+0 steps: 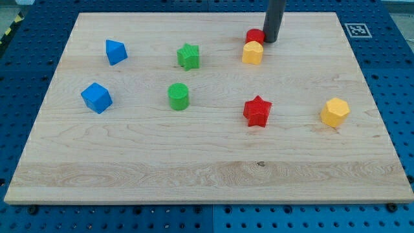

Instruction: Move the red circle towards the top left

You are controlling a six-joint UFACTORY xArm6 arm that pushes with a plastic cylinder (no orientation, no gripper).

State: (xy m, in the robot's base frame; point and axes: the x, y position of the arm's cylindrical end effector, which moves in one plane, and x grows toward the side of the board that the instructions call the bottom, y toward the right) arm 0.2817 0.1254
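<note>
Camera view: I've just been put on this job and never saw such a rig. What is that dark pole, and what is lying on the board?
There is one picture, from a single camera looking down at a slant on a wooden board over a blue pegboard. The dark pole is the robot arm's end: a plain rod with no hand, so nothing is held. My tip only slides along the board and pushes blocks.

My tip stands near the view's top, right against the red circle, on its right side. A yellow block sits touching the circle just below it.

Elsewhere lie a green star, a green cylinder, a red star, another yellow block at the right, and two blue blocks at the left.
</note>
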